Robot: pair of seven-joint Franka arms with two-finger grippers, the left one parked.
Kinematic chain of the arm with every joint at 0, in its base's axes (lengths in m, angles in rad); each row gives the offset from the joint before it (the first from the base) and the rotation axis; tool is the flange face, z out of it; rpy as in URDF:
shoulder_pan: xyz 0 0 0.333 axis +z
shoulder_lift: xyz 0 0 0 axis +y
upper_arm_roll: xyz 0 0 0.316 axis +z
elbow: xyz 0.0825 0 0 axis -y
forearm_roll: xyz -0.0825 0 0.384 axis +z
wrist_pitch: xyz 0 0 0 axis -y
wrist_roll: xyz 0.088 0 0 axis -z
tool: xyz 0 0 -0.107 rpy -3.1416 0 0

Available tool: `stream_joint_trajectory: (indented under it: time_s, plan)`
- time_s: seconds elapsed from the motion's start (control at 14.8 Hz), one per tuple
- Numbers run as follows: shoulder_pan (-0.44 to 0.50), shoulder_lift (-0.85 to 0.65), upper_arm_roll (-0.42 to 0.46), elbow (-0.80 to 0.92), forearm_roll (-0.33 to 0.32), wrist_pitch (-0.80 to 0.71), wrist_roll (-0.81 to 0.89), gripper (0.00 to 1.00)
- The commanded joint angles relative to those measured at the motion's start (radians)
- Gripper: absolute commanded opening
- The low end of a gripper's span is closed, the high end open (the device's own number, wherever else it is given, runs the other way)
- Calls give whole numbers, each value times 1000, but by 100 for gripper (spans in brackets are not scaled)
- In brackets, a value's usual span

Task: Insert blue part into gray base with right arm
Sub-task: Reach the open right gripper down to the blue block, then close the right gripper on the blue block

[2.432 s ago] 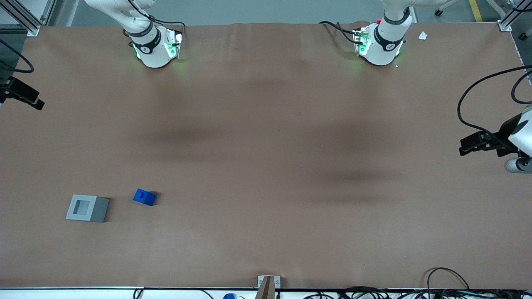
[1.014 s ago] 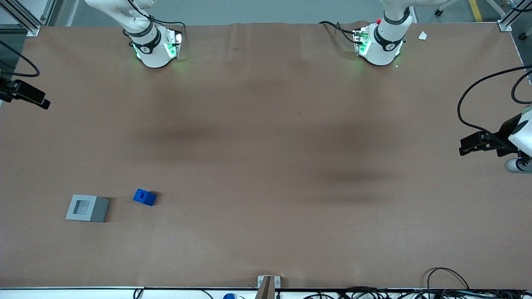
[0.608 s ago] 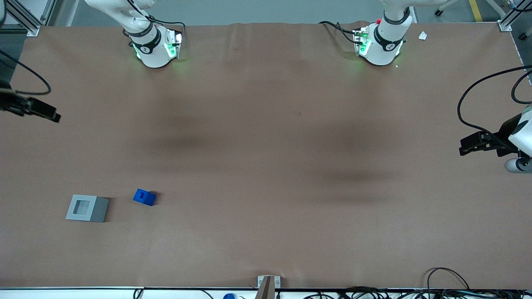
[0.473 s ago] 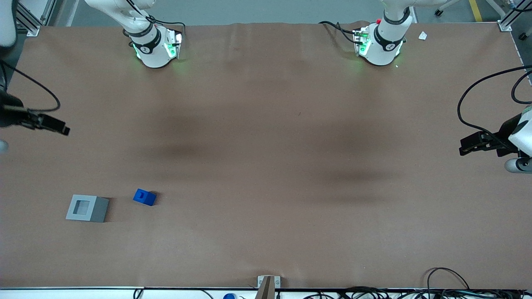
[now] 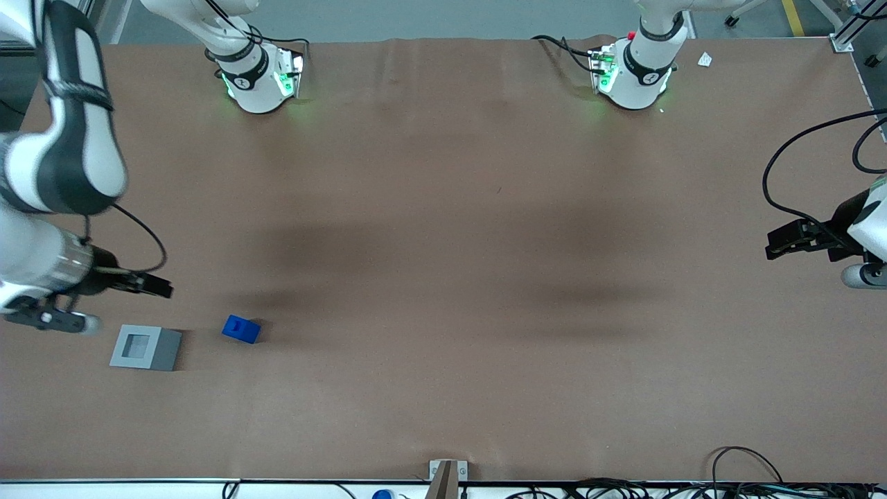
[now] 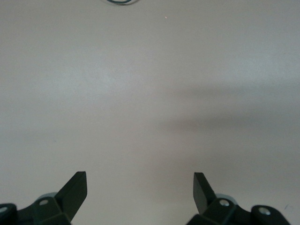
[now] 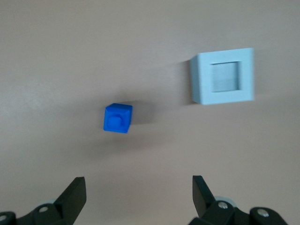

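Brown paper-covered table (image 5: 443,277), flat, a few creases.

White multi-joint right arm w/ black bands (image 5: 62,152) reaches in at the working arm's end of table, above the surface. Its thin black gripper (image 5: 156,285) hangs above the table, farther from front cam than the gray base, and about even w/ base sideways. Wrist view: gripper (image 7: 138,194) empty, jaws spread wide, fingertips (image 7: 75,190) well apart, nothing between them.

Light gray square box w/ square recess in top, darker sides = gray base (image 5: 145,347). Sits flat on table, recess up, recess empty. Wrist view: gray base (image 7: 223,77) clear of the jaws, not in line w/ the gap.

Small bright blue cube-like block = blue part (image 5: 241,328). On table near gray base, toward the parked arm's end from it, apart, not touching; slightly farther from front cam than base. Darker notch shows on its top face. Wrist view: blue part (image 7: 117,118) has a round-looking raised spot on the upward face; lies ahead of the open jaws, apart from both fingers, not between them.

Labels/writing: none readable on arm, base or part.
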Motion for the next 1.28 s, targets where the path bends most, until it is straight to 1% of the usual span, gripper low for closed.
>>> stream_joint_trajectory:
  time_s: [0.0, 0.2, 0.34, 0.41, 0.54, 0.61, 1.08, 1.22]
  plan:
    - [46, 53, 0, -28, 6, 57, 70, 100]
    - [69, 143, 0, -17, 9, 82, 113, 100]
    - [74, 186, 0, -17, 11, 138, 153, 100]
    - [68, 206, 1, -14, 23, 161, 179, 100]
    - [74, 243, 0, 4, 93, 192, 234, 100]
    - [74, 257, 0, 23, 103, 192, 248, 100]
    - [79, 278, -2, 30, 91, 232, 246, 100]
    - [77, 292, -2, 26, 91, 269, 246, 100]
